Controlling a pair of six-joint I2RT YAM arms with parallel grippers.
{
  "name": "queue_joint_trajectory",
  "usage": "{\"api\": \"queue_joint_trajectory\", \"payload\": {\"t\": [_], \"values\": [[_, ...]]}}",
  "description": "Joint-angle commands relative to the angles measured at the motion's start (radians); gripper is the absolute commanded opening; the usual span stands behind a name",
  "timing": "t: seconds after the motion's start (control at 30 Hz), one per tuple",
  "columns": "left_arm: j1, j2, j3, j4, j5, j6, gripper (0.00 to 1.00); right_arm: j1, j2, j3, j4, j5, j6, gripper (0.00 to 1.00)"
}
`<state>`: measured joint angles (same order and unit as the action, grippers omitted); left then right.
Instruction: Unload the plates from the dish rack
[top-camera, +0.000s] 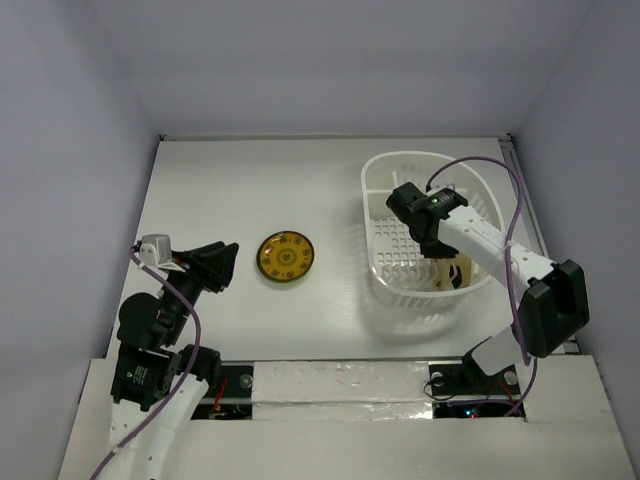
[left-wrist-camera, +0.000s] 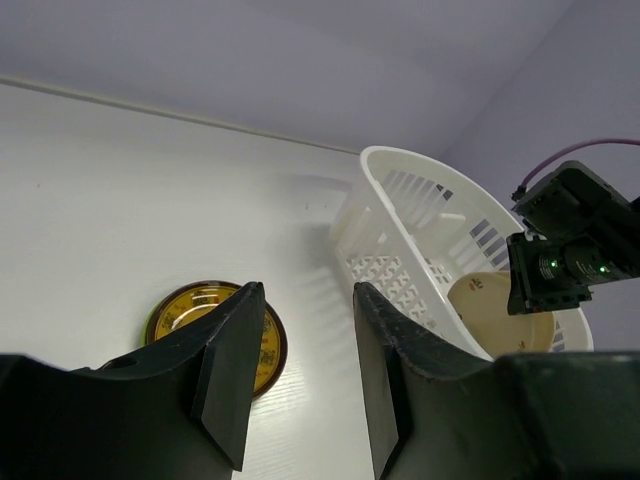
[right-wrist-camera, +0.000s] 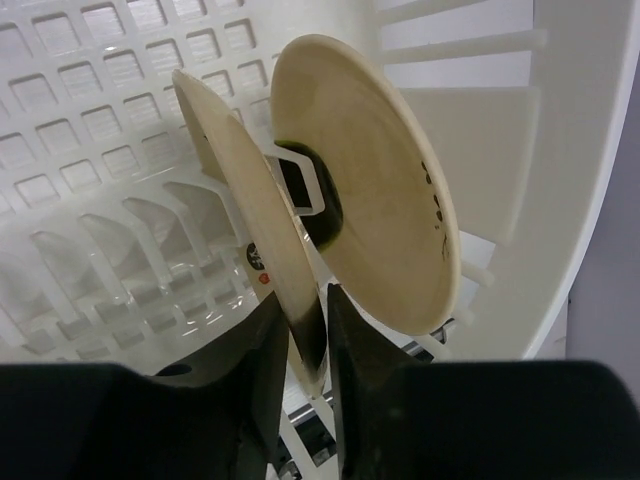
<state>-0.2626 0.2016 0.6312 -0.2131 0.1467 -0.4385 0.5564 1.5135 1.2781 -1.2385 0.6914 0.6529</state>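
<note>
Down at five o'clock in the dish rack (right-wrist-camera: 90, 120), an upright cream plate (right-wrist-camera: 235, 200) is clamped at its rim by the right gripper (right-wrist-camera: 308, 297). The dark-patched plate (right-wrist-camera: 370, 170) just beside it could be knocked over by a skewed lift. The left gripper (left-wrist-camera: 307, 290) is held apart, empty.

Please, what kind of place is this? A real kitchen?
Probably a robot test bench, not a kitchen: a white table boxed in by plain walls, two robot arms bolted at its edge, one dish rack with cream plates.
</note>
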Motion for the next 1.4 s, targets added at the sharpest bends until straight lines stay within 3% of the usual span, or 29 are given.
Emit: {"api": "queue_joint_trajectory", "payload": {"t": [0.0, 0.03, 0.53, 0.83, 1.37], "values": [[-0.006, -0.016, 0.021, 0.055, 0.013, 0.012, 0.38, -0.006, 0.017, 0.064, -0.05, 0.017, -0.001, 0.26], [-0.006, -0.018, 0.022, 0.055, 0.013, 0.012, 0.38, -0.006, 0.022, 0.07, -0.053, 0.017, -0.001, 0.2], [-0.006, -0.018, 0.024, 0.052, 0.008, 0.015, 0.38, -0.006, 0.054, 0.193, -0.134, 0.026, -0.009, 0.0], [-0.006, -0.014, 0.022, 0.055, 0.016, 0.015, 0.38, 0.014, 0.073, 0.224, -0.153, 0.053, -0.002, 0.0], [-0.006, 0.005, 0.019, 0.055, 0.014, 0.012, 0.38, 0.034, -0.091, 0.424, -0.151, 0.142, 0.013, 0.0]]}}
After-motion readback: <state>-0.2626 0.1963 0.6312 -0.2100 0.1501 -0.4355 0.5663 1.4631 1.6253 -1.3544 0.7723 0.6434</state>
